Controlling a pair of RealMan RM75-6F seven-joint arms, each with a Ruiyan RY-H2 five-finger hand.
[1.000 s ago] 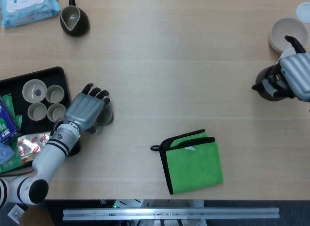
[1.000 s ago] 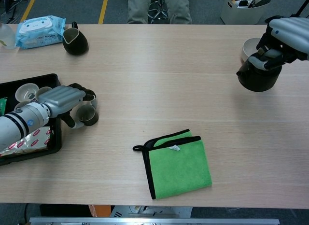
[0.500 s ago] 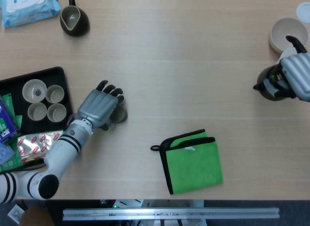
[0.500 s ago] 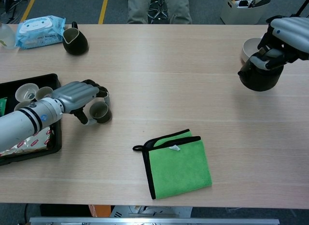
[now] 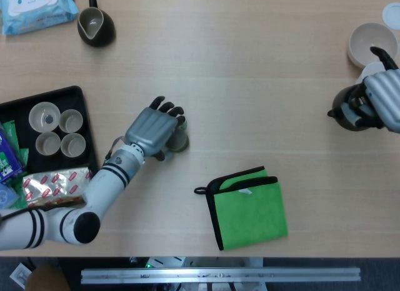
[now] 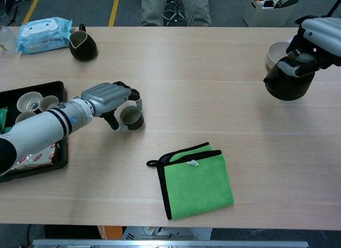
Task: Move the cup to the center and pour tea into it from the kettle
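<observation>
My left hand (image 5: 153,127) (image 6: 109,99) grips a small dark cup (image 6: 131,116) (image 5: 179,140), which stands upright on the table left of the middle; in the head view the hand hides most of it. At the far right, my right hand (image 5: 382,98) (image 6: 314,41) holds the top handle of the dark round kettle (image 5: 349,113) (image 6: 286,84). The kettle is upright with its spout to the left. Whether it rests on the table or hangs just above it I cannot tell.
A green cloth (image 5: 249,207) (image 6: 195,178) lies front of centre. A black tray (image 5: 80,96) with several pale cups (image 5: 45,117) sits at the left, snack packets inside it. A dark pitcher (image 5: 95,25) and wipes pack (image 5: 35,10) stand far left; a pale bowl (image 5: 371,42) behind the kettle.
My left hand has carried the cup to the right, from beside the tray toward the middle of the table. The right hand and kettle have barely shifted.
</observation>
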